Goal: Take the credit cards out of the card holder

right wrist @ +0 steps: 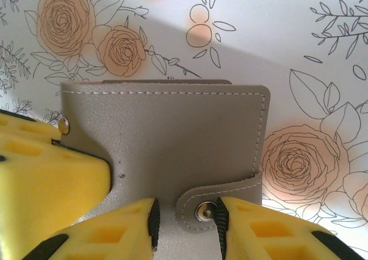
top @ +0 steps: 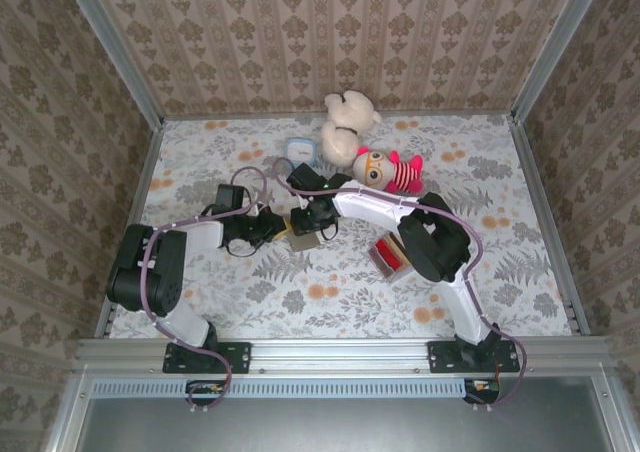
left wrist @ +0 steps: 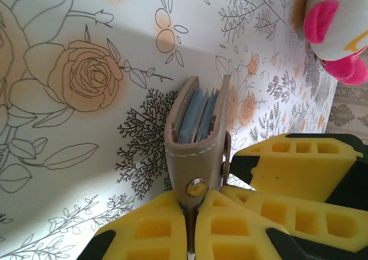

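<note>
The grey card holder (left wrist: 195, 150) stands on edge in the left wrist view, slightly parted. The light blue edges of the credit cards (left wrist: 194, 115) show inside it. My left gripper (left wrist: 192, 220) is shut on its lower edge, just below a metal snap. In the right wrist view the holder's flat face (right wrist: 167, 133) is closed by a strap tab with a snap (right wrist: 203, 211). My right gripper (right wrist: 187, 220) straddles that tab, open a little: the right pad is at the snap, and a gap shows at the left pad. From above, both grippers meet at the holder (top: 303, 240) mid-table.
A grey tray with red contents (top: 386, 256) lies right of the holder, under the right arm. A light blue box (top: 298, 152), a white plush bear (top: 348, 122) and a pink striped doll (top: 388, 170) sit at the back. Patterned walls enclose the flowered table (top: 330, 302).
</note>
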Motion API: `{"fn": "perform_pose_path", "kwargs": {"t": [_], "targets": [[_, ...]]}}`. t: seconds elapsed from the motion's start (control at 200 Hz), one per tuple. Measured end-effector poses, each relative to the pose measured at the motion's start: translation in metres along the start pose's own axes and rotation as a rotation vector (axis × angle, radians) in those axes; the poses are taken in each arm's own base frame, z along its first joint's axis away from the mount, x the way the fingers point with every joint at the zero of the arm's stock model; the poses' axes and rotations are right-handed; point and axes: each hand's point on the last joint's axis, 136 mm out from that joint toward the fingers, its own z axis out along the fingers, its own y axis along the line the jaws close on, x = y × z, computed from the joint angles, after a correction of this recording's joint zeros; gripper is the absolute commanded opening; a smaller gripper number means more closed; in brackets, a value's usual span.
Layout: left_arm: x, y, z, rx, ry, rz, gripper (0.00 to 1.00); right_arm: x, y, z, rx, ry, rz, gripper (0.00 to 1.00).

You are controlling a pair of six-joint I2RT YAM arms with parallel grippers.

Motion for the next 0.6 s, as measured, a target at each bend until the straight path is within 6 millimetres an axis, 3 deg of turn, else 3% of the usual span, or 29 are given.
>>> {"fn": "perform_pose_path", "kwargs": {"t": [0.41, 0.6], "targets": [[0.0, 0.002, 0.0, -0.011, -0.003, -0.003, 0.0, -0.002, -0.008, 0.002, 0.057, -0.005, 0.018, 0.27], [0.001, 0.003, -0.001, -0.031, -0.008, 0.002, 0.0, -0.003, -0.011, 0.002, 0.073, -0.014, 0.05, 0.13]]}}
